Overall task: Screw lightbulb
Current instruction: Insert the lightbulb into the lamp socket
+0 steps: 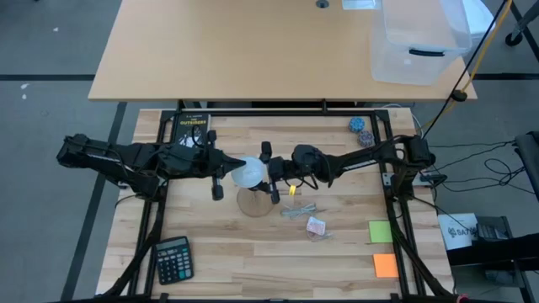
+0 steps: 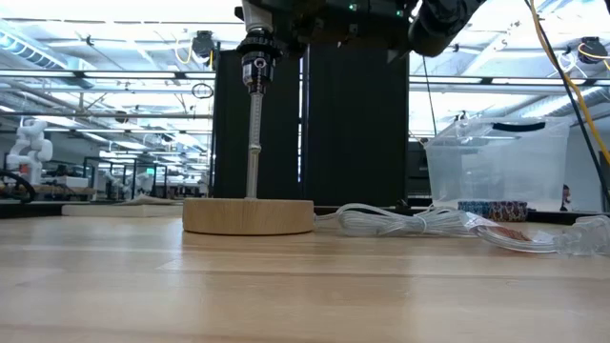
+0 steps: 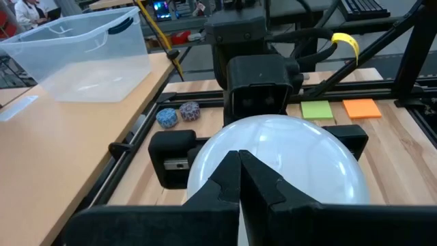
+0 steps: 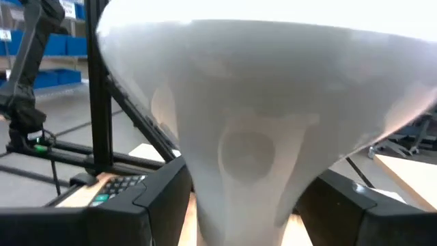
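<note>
Lightbulb (image 1: pixel 248 173) base hidden in all views; white frosted dome above wooden stand (image 1: pixel 253 203). Left gripper (image 3: pixel 240 179) jaws together; right gripper (image 1: pixel 271 175) jaws apart, flanking bulb neck.

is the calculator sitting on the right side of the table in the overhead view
No, the calculator lies near the table's front-left corner, while the right side holds the green sticky note and the orange sticky note.

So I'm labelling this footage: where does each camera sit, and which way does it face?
High: overhead, facing down; both arms meet at the lightbulb.
Low: table height, facing level at the lamp base; arm parts above.
Left wrist: on the left arm; left gripper, jaws shut, before the bulb.
Right wrist: on the right arm; right gripper jaws flank the bulb.
Both wrist views share the bulb.
</note>
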Robot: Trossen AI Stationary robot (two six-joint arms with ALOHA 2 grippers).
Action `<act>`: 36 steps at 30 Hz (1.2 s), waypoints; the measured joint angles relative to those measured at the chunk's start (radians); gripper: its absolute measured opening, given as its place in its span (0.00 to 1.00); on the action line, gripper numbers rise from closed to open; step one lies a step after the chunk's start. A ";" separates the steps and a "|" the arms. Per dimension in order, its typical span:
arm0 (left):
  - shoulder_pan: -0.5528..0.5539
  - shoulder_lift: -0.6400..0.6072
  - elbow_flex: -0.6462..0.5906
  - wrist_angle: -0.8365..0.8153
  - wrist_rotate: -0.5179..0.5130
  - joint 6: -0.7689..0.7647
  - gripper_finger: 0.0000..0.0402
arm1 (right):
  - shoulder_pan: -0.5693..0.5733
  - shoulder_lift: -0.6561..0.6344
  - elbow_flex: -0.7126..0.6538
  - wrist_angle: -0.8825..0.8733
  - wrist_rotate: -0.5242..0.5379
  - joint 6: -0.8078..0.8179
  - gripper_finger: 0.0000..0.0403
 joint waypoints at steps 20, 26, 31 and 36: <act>0.000 0.006 -0.002 0.027 -0.001 -0.005 0.00 | 0.015 -0.095 0.001 -0.227 0.050 -0.054 0.58; 0.000 0.010 -0.002 0.037 -0.001 -0.007 0.00 | 0.014 -0.095 0.001 -0.238 0.051 -0.054 0.58; 0.002 0.038 -0.001 0.063 -0.002 -0.003 0.00 | 0.014 -0.095 0.001 -0.247 0.051 -0.054 0.58; 0.003 0.042 -0.001 0.069 -0.006 -0.003 0.00 | 0.014 -0.095 0.001 -0.252 0.051 -0.053 0.58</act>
